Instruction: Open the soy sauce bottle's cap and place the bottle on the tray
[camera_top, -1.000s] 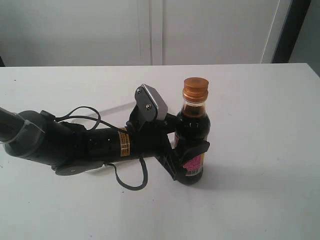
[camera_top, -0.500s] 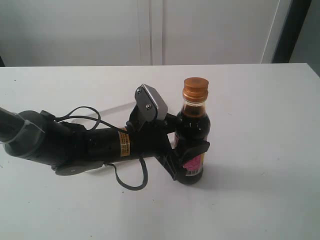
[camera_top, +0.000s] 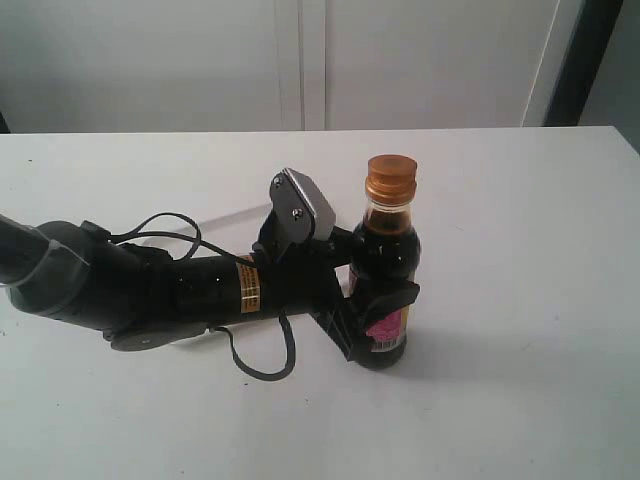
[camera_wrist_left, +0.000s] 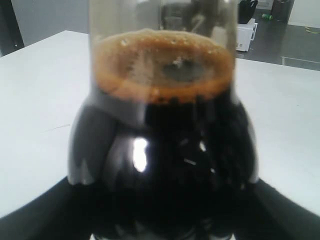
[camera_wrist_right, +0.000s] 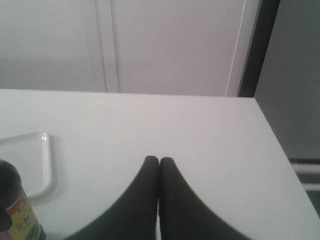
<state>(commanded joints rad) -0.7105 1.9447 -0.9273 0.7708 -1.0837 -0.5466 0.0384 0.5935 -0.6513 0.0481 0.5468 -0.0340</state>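
Note:
The soy sauce bottle (camera_top: 386, 265) stands upright on the white table, dark liquid up to its neck. Its amber-orange cap (camera_top: 390, 180) sits closed on top. My left gripper (camera_top: 383, 312) reaches in from the left and is shut on the bottle's lower body, over the pink label. In the left wrist view the bottle (camera_wrist_left: 165, 125) fills the frame between the fingers of the left gripper (camera_wrist_left: 162, 205). My right gripper (camera_wrist_right: 159, 161) is shut on nothing, above bare table. Its view shows a corner of the white tray (camera_wrist_right: 46, 165) and the bottle's labelled edge (camera_wrist_right: 17, 212).
The left arm (camera_top: 120, 285) lies low across the table's left half, with a black cable (camera_top: 255, 365) looping beside it. A white panelled wall (camera_top: 300, 60) backs the table's far edge. The table's right edge (camera_wrist_right: 280, 145) shows in the right wrist view.

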